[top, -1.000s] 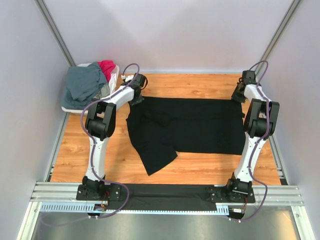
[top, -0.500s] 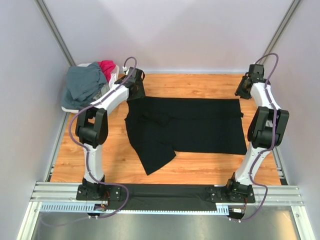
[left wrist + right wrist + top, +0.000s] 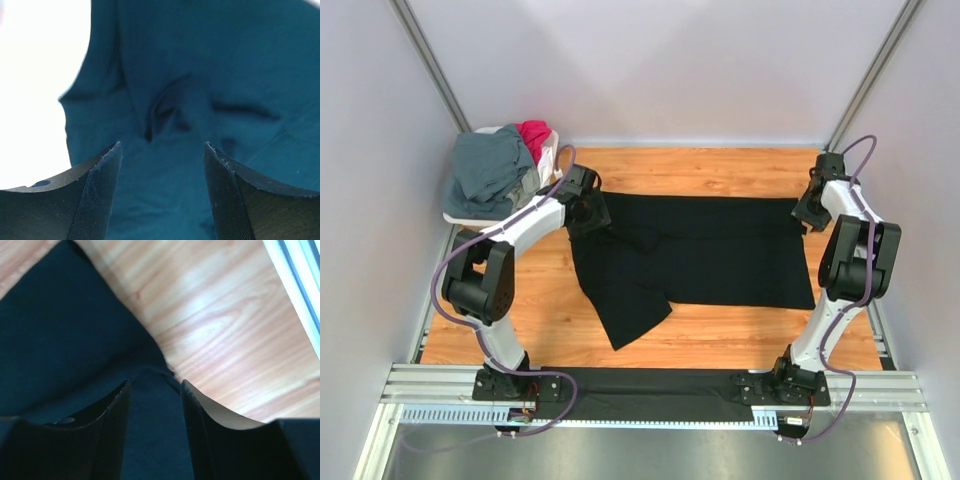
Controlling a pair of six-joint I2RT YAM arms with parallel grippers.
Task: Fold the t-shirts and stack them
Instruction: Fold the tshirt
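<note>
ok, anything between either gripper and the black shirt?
Nothing visible. The left gripper and right gripper hang open directly over the black t-shirt, one at each far corner. Each wrist view shows only cloth in the gap.

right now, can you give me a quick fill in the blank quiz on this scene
1. The shirt spread on the table is ____.
2. The basket holds a grey shirt and a ____ one.
3. The basket stands at the table's far ____ corner.
4. The left hand and right hand are over the spread shirt with jaws ____.

Missing words: black; red; left; open
</note>
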